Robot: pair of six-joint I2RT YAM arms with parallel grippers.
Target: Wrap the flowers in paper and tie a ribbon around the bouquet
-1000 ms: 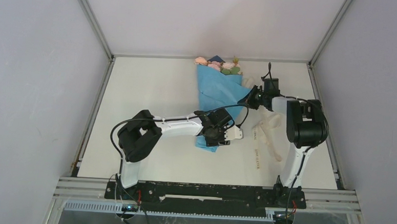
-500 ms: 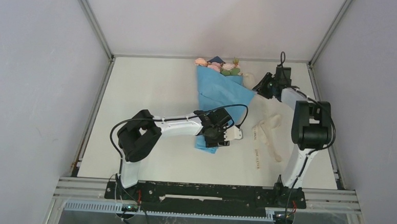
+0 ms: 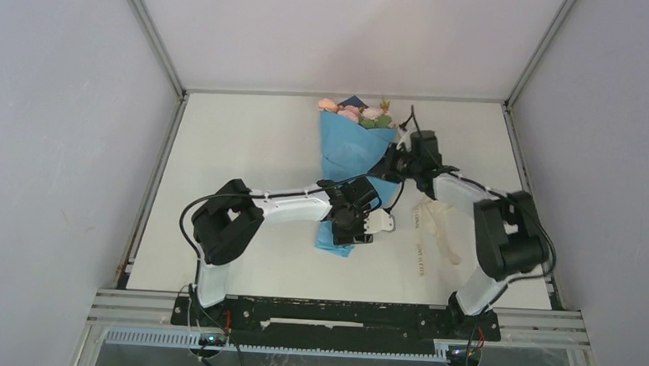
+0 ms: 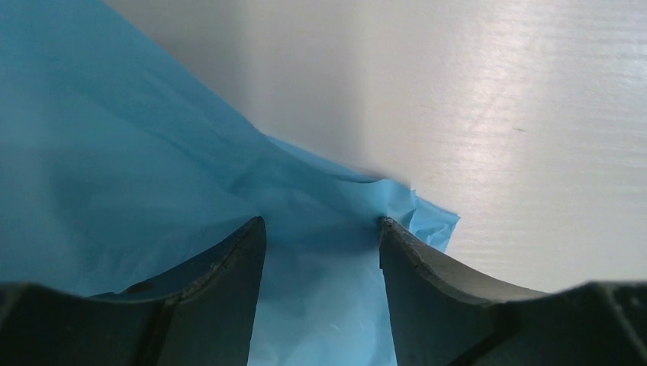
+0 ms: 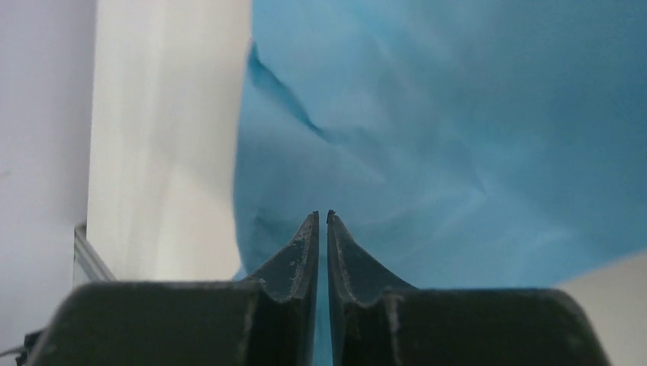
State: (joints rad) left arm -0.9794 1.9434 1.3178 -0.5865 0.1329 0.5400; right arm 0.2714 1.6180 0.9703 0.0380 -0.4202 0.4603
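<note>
— What do we have around us here?
— We see a pale, off-white table (image 3: 248, 145) forming the base of a closed booth. Plain grey-white panels shut us in: a left wall (image 3: 55, 135), a right wall (image 3: 615, 165) and a back wall (image 3: 346, 33).
— And where the panels meet?
— We make out slim metal posts (image 3: 149, 31) rising from the two far corners. A metal rail (image 3: 548, 327) runs along the near edge, and a slotted white cable duct (image 3: 154, 339) sits just below it.
— The light?
— Soft and even, we'd say. In the left wrist view we catch a bright sheen (image 4: 534, 114) on the table top.
</note>
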